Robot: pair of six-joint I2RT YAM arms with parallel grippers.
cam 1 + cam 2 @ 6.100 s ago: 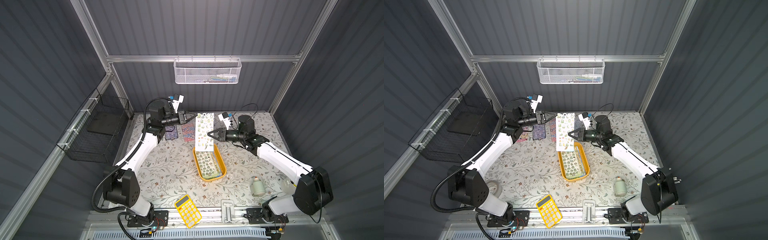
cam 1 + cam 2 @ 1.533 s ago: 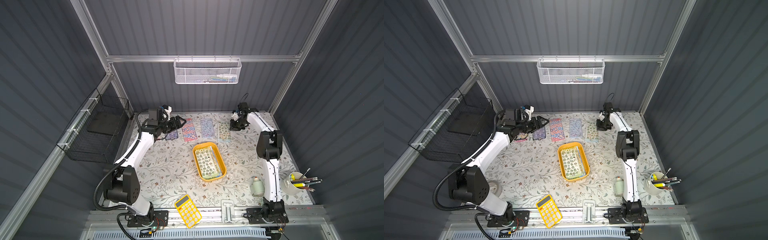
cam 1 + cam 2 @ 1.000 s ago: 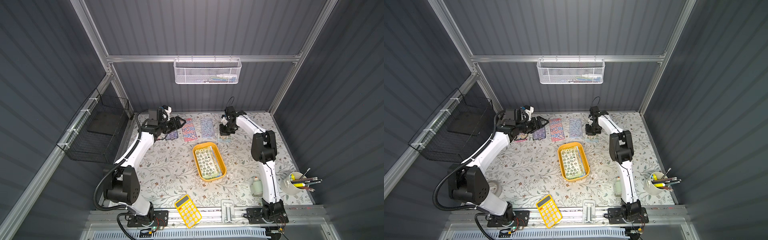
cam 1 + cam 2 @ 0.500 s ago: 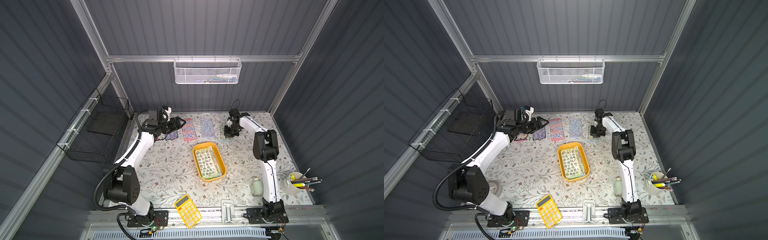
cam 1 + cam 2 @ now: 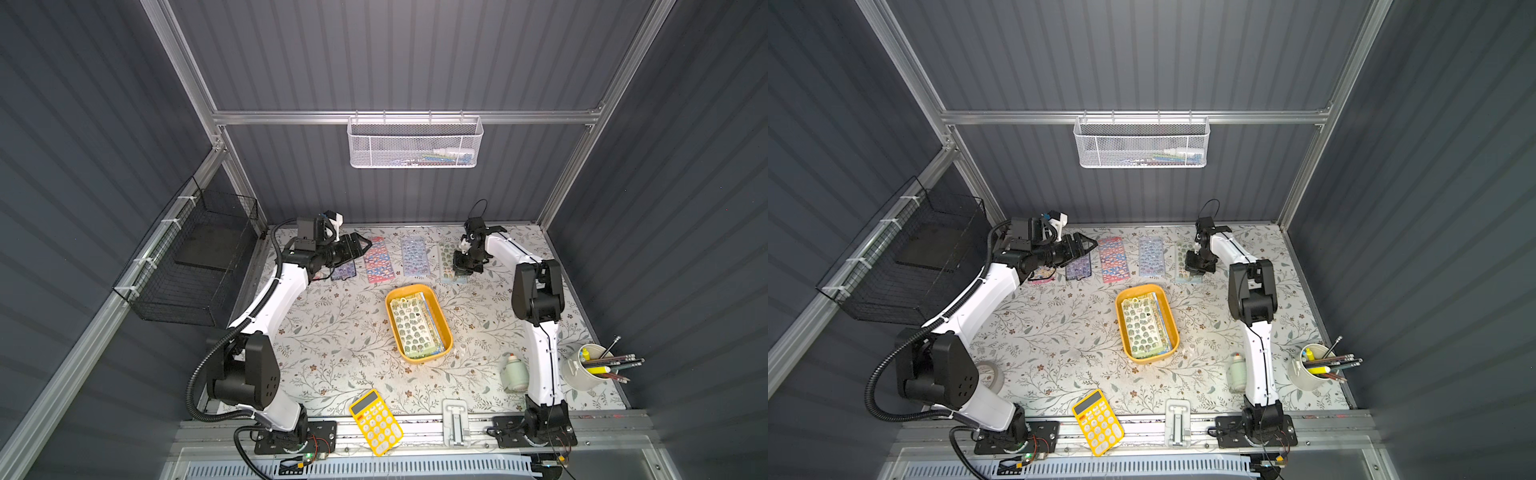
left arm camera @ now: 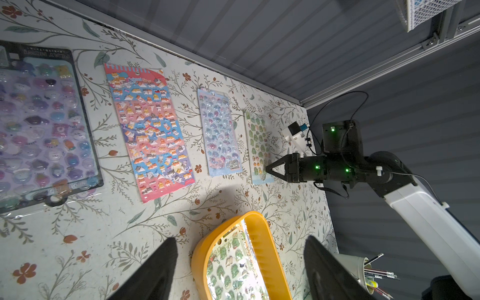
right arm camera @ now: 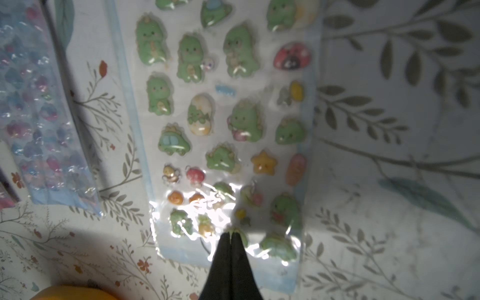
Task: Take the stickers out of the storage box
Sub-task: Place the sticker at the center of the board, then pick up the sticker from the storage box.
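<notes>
Seemingly, the green sheet (image 7: pixel 220 117) is being settled at the right end of the far row. The right gripper (image 7: pixel 233 232) is closed tight, its tips set on the sheet's near end. A clean finish would be had by lifting those tips straight up, so that the glossy film is not dragged askew. The left gripper (image 5: pixel 362 245) is held wide and empty over the far-left sheets. More stickers (image 5: pixel 415 328) are left in the storage box (image 5: pixel 392 328) at mid-table, best taken singly by an edge. Earlier, a pale sheet was held upright above the box between both grippers; now none is aloft.
</notes>
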